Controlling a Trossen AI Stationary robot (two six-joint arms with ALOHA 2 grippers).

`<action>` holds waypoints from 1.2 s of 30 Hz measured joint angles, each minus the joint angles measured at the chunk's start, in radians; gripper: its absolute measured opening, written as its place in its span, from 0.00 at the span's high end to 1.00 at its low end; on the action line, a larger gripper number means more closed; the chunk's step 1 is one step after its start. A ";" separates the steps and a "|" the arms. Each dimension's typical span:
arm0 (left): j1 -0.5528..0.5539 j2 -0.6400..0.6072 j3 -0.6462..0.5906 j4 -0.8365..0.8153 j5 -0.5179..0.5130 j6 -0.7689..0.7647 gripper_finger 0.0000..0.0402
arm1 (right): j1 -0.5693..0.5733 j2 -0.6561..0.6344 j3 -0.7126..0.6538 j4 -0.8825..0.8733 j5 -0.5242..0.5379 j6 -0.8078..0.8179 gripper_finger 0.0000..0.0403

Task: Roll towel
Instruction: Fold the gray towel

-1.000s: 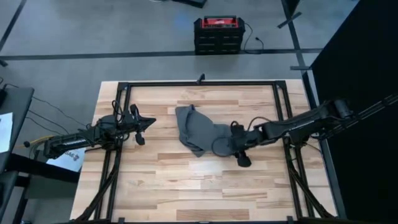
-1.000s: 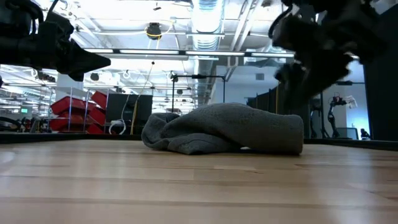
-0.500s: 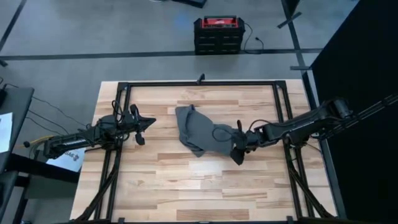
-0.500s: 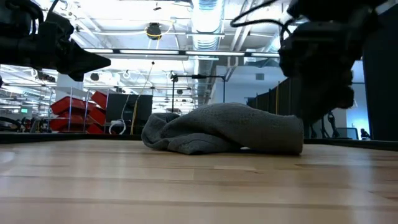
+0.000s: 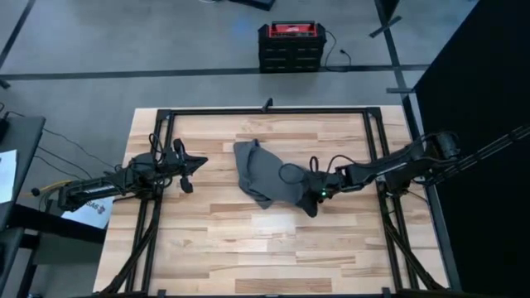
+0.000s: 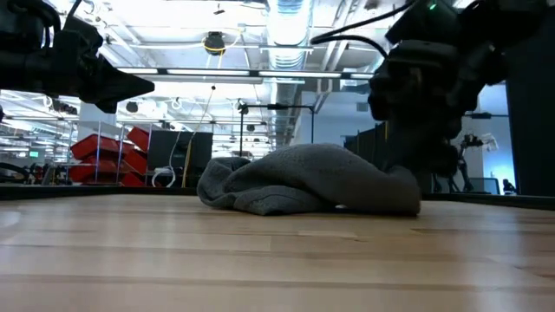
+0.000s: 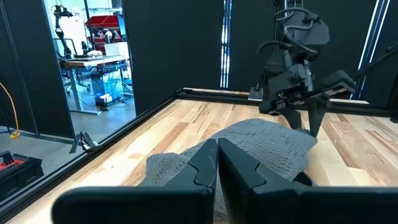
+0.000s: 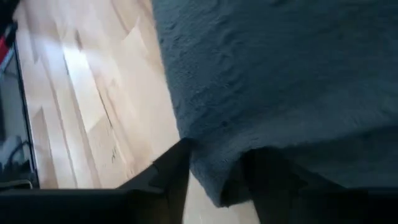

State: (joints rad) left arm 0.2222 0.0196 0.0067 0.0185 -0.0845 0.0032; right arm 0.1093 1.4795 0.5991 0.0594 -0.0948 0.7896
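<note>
Wooden butcher-block table (image 5: 248, 248) inside a black frame, workshop lights and red racks showing beyond it in the low view. Near the middle of it lies the towel (image 5: 267, 176), dark grey, bunched into a loose lumpy heap and not any kind of neat roll yet, so the task looks barely begun. The right gripper (image 5: 313, 197) sits down at the towel's right-hand edge, and its wrist view shows the two dark fingers (image 8: 171, 171) spread apart with the cloth edge tucked between them, not clamped on it yet. Probably it's low like that to pinch the edge before rolling, but that's a guess. The left gripper (image 5: 192, 165) waits well apart from the cloth on the table's left side, raised off the wood, fingers pressed together with nothing in them, likely just keeping out of the way.
</note>
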 joint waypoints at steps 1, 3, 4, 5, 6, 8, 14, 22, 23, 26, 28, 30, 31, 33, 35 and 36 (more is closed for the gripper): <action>0.000 0.000 0.000 0.000 0.000 0.000 1.00 | -0.007 0.012 0.004 0.009 -0.013 -0.027 0.79; 0.000 0.000 0.000 0.000 0.000 0.000 1.00 | -0.015 0.022 0.033 -0.001 -0.018 -0.083 0.92; 0.000 0.000 0.000 0.000 0.000 0.000 1.00 | -0.015 0.019 0.053 -0.016 -0.017 -0.119 0.96; 0.000 0.000 0.000 0.001 0.000 0.000 1.00 | -0.013 0.008 0.076 -0.042 -0.013 -0.150 0.97; 0.000 0.000 0.000 0.000 0.000 0.000 1.00 | -0.012 -0.007 0.102 -0.081 -0.005 -0.179 0.98; 0.000 0.000 0.000 0.004 0.000 -0.001 1.00 | -0.005 -0.051 0.171 -0.180 0.032 -0.247 0.99; -0.003 -0.001 0.000 0.101 0.009 -0.169 1.00 | 0.039 -0.199 0.398 -0.511 0.260 -0.454 1.00; -0.006 0.009 0.000 0.386 0.051 -0.379 1.00 | 0.031 -0.343 0.554 -0.531 0.332 -0.678 1.00; -0.008 0.014 0.000 0.431 0.104 -0.377 1.00 | 0.027 -0.358 0.563 -0.510 0.338 -0.712 1.00; -0.031 0.051 0.000 0.530 0.225 -0.367 1.00 | 0.011 -0.387 0.582 -0.404 0.344 -0.813 1.00; -0.055 0.080 0.000 0.545 0.233 -0.351 1.00 | 0.001 -0.398 0.591 -0.313 0.344 -0.877 1.00; -0.079 0.110 0.000 0.539 0.213 -0.315 0.99 | -0.002 -0.401 0.603 -0.220 0.345 -0.940 1.00; -0.089 0.130 0.000 0.542 0.196 -0.303 0.98 | -0.001 -0.401 0.614 -0.177 0.345 -0.973 1.00; -0.106 0.168 0.000 0.549 0.158 -0.279 0.95 | -0.001 -0.398 0.635 -0.108 0.345 -1.043 1.00; -0.117 0.210 0.000 0.585 0.146 -0.262 0.90 | 0.000 -0.395 0.651 -0.055 0.344 -1.101 1.00; -0.121 0.233 0.000 0.616 0.142 -0.259 0.87 | -0.001 -0.395 0.653 -0.036 0.344 -1.122 1.00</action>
State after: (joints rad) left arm 0.1014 0.2527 0.0063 0.6350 0.0578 -0.2556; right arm 0.1086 1.0843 1.2521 0.0232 0.2496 -0.3325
